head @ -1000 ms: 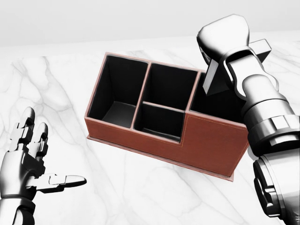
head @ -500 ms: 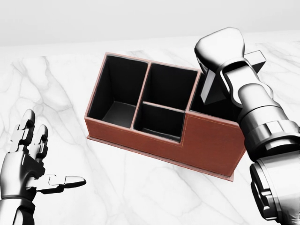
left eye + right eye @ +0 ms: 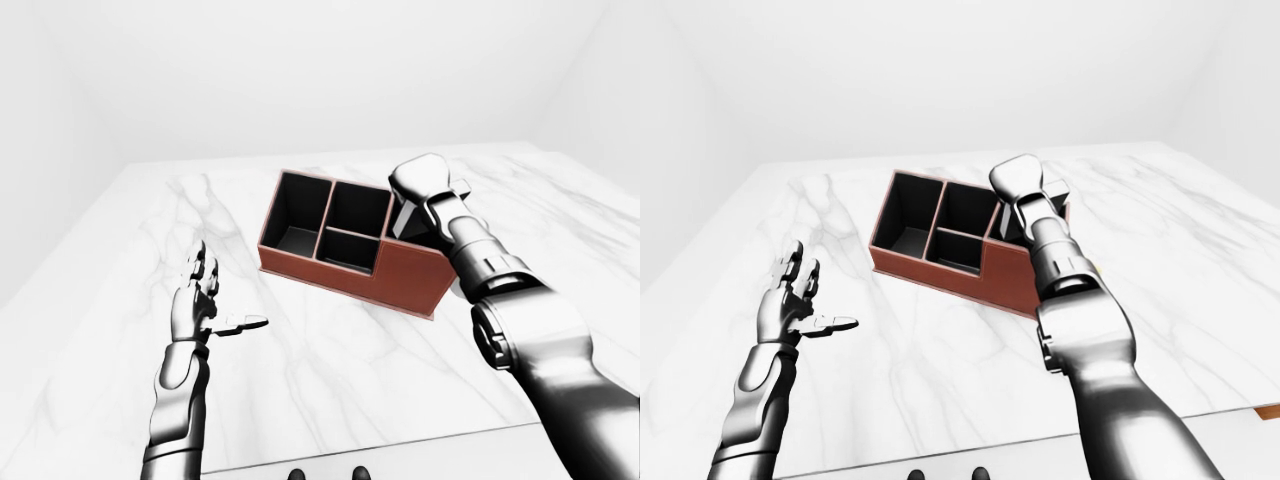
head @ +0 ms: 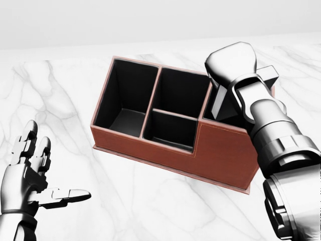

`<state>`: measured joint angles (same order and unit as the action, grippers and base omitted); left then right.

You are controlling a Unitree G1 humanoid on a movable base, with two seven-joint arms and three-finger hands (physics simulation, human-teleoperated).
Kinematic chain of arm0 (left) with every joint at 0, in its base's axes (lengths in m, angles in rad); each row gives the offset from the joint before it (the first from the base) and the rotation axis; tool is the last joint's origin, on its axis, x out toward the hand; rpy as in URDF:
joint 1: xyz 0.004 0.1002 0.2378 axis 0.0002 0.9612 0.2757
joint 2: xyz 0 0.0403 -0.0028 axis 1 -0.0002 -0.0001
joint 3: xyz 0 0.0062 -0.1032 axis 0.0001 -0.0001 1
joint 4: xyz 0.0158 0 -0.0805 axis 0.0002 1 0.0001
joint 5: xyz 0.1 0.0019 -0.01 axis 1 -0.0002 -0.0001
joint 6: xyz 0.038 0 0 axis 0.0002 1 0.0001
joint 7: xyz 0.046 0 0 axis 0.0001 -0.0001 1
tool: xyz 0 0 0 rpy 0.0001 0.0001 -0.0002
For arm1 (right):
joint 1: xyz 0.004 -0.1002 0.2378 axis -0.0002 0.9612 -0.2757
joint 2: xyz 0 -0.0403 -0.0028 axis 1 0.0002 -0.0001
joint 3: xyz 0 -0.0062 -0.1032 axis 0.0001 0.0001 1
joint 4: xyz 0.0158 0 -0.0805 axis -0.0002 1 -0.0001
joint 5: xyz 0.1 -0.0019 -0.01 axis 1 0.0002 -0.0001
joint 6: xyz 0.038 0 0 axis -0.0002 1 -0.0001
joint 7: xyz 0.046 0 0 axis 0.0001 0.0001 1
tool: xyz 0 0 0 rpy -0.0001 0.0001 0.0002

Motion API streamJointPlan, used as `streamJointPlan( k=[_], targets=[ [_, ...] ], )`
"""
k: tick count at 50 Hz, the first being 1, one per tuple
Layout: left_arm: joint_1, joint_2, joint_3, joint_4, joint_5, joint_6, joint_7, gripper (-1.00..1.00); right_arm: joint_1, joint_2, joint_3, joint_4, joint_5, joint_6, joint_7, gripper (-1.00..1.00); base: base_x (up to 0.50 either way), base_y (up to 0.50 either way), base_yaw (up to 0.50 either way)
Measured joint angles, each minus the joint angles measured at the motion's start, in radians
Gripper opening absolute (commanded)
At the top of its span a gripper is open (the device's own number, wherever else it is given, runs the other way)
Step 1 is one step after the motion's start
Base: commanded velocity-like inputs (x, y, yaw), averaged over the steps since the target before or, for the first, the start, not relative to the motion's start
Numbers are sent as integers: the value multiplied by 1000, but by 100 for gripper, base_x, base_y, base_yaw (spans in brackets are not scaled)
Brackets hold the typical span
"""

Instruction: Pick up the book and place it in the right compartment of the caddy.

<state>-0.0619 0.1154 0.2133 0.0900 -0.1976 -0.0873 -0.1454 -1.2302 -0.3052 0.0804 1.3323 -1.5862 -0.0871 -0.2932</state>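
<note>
- The right hand (image 4: 233,63) grips a dark flat book (image 4: 224,103) upright over the red-brown leather caddy (image 4: 220,155), aligning it with the right compartment.
- The left hand (image 4: 30,173) hangs released, well apart.

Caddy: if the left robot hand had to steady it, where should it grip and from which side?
Probably the top rim of the left end wall of the caddy, coming from the head view's left. That wall is upright with an empty compartment behind it, so fingers could hook over the edge. The open left robot hand is on that side; the right robot hand crowds the right compartment with the book.
</note>
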Motion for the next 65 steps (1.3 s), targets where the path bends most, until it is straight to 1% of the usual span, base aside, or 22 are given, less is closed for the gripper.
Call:
streamJointPlan(
  k=[9,25,51,65],
  targets=[
    [-5,4,3,22,0,0,0,100,6,10,-1,11,5,15,-18,-100,0,0,0],
    [-7,7,5,40,-1,0,1,100,8,19,-12,18,20,95,-58,-100,0,0,0],
    [2,6,6,65,-4,0,-4,100,37,36,-31,39,19,173,-60,-100,0,0,0],
    [6,7,7,76,-6,0,-7,100,54,47,-40,47,15,174,-64,-100,0,0,0]
  ],
)
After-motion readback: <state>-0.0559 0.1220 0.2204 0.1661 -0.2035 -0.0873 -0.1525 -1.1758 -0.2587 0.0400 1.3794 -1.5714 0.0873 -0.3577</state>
